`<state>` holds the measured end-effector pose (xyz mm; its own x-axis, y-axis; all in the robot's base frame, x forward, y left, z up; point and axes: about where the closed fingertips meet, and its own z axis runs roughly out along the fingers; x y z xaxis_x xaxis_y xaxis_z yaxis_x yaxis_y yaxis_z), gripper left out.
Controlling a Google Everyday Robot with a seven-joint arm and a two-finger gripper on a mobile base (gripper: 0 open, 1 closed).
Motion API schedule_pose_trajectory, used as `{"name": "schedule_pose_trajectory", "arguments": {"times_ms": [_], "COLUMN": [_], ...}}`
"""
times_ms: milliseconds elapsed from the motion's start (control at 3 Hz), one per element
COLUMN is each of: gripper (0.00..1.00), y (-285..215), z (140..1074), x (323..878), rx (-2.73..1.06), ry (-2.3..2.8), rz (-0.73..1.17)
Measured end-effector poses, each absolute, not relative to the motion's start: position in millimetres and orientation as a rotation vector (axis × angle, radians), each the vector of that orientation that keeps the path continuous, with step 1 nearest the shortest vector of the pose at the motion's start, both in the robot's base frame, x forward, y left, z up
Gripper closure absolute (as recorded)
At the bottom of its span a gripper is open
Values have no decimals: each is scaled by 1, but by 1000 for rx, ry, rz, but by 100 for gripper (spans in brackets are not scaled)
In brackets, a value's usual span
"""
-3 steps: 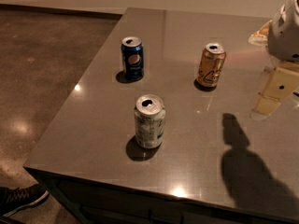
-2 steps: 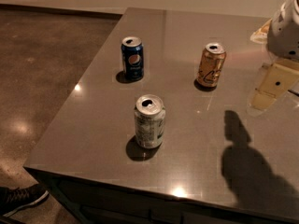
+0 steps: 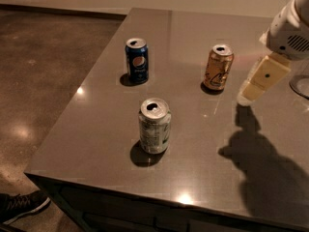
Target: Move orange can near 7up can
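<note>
**Arm pose.** The arm point(image 3: 288, 33) enters from the upper right corner of the view. Its white housing with vent slits sits above the far right part of the table point(image 3: 96, 129). From the housing a cream-coloured tool point(image 3: 248, 94) slants down and to the left, and its tip is well above the table surface. The tool is to the right of the orange can point(image 3: 218, 67), near it but apart from it, and it holds nothing. Whether the tool is open or closed cannot be told from this angle. The arm's dark shadow point(image 3: 258, 151) lies on the table just below the tip and runs toward the near right edge.

**Task items.** The orange can stands upright on the far right-centre of the table. Its body is orange-tan with dark curly script, and its silver top shows the drinking opening. The 7up can point(image 3: 154, 125) stands upright nearer the front edge, well apart from the orange can and to its left in the view. Its wall is silvery white and pale green with small print and looks slightly dented.

**Other items.** A dark blue Pepsi can point(image 3: 137, 61) stands upright to the left of the orange can and behind the 7up can. The three cans do not touch. The table top is grey and glossy. A dark shoe point(image 3: 21, 206) shows on the floor at lower left.
</note>
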<state>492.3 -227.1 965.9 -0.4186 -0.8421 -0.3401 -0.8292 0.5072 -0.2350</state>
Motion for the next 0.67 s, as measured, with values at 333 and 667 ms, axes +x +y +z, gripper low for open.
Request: {"name": "schedule_pose_trajectory", "arguments": {"times_ms": [333,667], "gripper": [0,0], "y": [-221,-216], "z": [958,954], "x": [526,560], "rx": [-1266,-1174], "ry": [2359,2345], "rz": [-3,15]}}
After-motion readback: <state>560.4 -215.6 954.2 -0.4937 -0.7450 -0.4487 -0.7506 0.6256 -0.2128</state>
